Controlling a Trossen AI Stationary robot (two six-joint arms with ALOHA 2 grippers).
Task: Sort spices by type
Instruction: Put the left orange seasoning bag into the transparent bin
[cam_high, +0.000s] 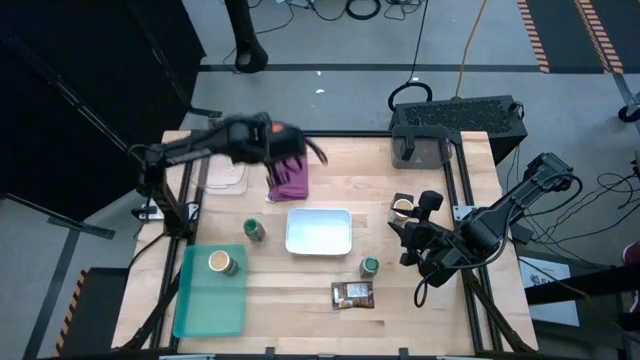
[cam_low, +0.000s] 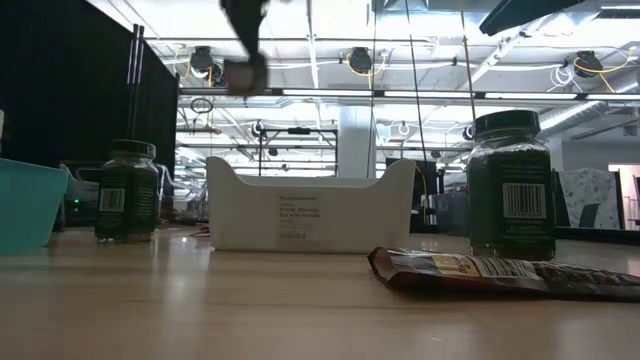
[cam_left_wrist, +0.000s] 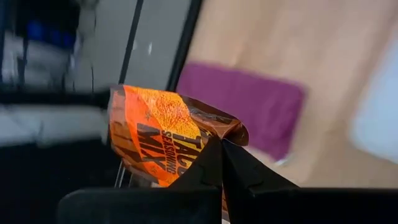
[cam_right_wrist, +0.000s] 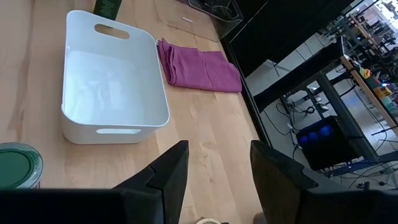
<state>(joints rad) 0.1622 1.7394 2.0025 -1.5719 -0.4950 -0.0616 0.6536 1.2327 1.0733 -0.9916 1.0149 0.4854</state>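
My left gripper (cam_left_wrist: 219, 140) is shut on the orange packet (cam_left_wrist: 155, 130), high over the table's far left part (cam_high: 288, 135), above the purple cloth (cam_high: 290, 180). My right gripper (cam_right_wrist: 217, 168) stands open near the right edge (cam_high: 410, 240), nothing showing between its fingers. A tan-lidded jar (cam_high: 403, 207) stands just beside it. Another tan-lidded jar (cam_high: 221, 262) stands on the teal tray (cam_high: 205, 310). Green-lidded jars stand left (cam_high: 254, 230) and right (cam_high: 370, 266) of the white bin (cam_high: 319, 230). The dark brown packet (cam_high: 352, 294) lies flat near the front edge. My left gripper pinches the orange packet between its two fingertips at a crumpled brown edge (cam_left_wrist: 211, 127) on one side of it. The packet is lifted clear of the table and sticks out beyond the fingertips, its printed face toward the camera.
A clear shallow tray (cam_high: 228, 178) lies at the far left beside the cloth. A black box (cam_high: 455, 120) sits at the far right corner. Bare wood shows between the bin and the near edge.
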